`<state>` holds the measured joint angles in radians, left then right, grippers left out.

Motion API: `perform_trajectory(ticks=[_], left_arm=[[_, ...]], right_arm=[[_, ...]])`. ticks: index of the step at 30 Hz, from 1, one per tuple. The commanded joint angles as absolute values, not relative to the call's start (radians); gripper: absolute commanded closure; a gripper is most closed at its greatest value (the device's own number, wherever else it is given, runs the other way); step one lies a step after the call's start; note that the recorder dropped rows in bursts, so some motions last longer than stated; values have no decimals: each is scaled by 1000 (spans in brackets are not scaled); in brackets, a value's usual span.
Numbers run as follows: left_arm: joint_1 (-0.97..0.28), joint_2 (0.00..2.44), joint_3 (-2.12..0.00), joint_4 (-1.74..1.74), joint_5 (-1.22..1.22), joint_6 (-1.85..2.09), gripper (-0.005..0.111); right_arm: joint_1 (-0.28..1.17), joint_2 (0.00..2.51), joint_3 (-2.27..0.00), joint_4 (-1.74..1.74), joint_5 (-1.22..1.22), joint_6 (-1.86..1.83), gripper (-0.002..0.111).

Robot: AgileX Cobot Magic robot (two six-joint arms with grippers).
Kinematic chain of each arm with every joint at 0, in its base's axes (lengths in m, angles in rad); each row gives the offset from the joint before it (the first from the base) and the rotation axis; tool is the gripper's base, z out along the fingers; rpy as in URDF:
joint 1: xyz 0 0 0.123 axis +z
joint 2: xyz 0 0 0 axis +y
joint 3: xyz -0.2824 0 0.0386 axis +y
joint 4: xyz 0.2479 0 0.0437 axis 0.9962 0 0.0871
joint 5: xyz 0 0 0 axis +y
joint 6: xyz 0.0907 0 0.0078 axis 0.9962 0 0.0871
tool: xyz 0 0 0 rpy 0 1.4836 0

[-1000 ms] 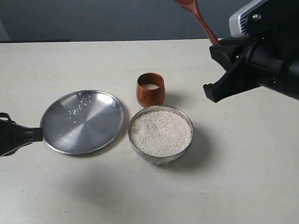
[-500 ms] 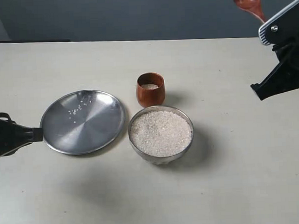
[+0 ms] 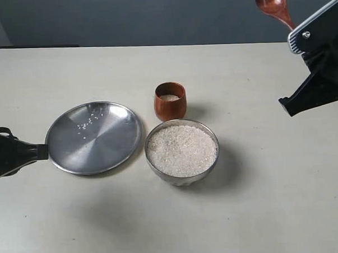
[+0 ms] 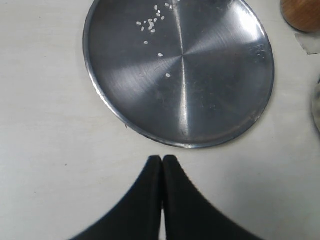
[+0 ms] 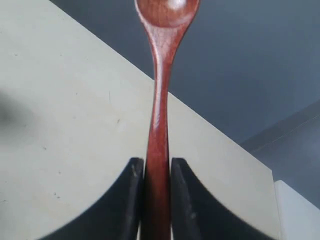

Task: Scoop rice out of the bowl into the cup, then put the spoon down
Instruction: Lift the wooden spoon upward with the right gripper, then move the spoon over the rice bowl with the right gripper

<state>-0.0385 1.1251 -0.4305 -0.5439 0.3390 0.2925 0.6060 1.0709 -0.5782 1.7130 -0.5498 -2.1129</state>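
The steel bowl (image 3: 212,137) sits mid-table, heaped with white rice (image 3: 181,150). Just behind it stands the reddish-brown cup (image 3: 170,107) with a little rice in its bottom. My right gripper (image 5: 157,167) is shut on the handle of the wooden spoon (image 5: 158,125), and the arm is raised at the far right of the exterior view. The spoon (image 3: 273,4) points up and away from the table, its head empty. My left gripper (image 4: 162,160) rests shut and empty at the table's left, just short of the steel plate (image 4: 220,90).
The flat steel plate (image 3: 111,148) lies left of the bowl with a few stray rice grains (image 3: 86,123) on it. A dark wall rises behind the table's far edge. Bare tabletop lies in front of the bowl and to its right.
The right arm swung from right of the cup to the far right, carrying the spoon. In the last half second the spoon head shifted slightly left. The left arm stayed still.
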Motion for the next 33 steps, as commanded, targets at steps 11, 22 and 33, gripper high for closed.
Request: perform_trajectory(ticks=[11,22,33], left_arm=[[-41,1129,-436,-544,330,295,106],[-41,1129,-436,-544,330,295,106],[-41,1129,-436,-544,330,295,106]], right_arm=[[607,1080,-576,1532,-503,-1801,109],[607,1080,-525,1047,-392,-1255,109],[606,1088,-515,1079,-372,-1308,109]])
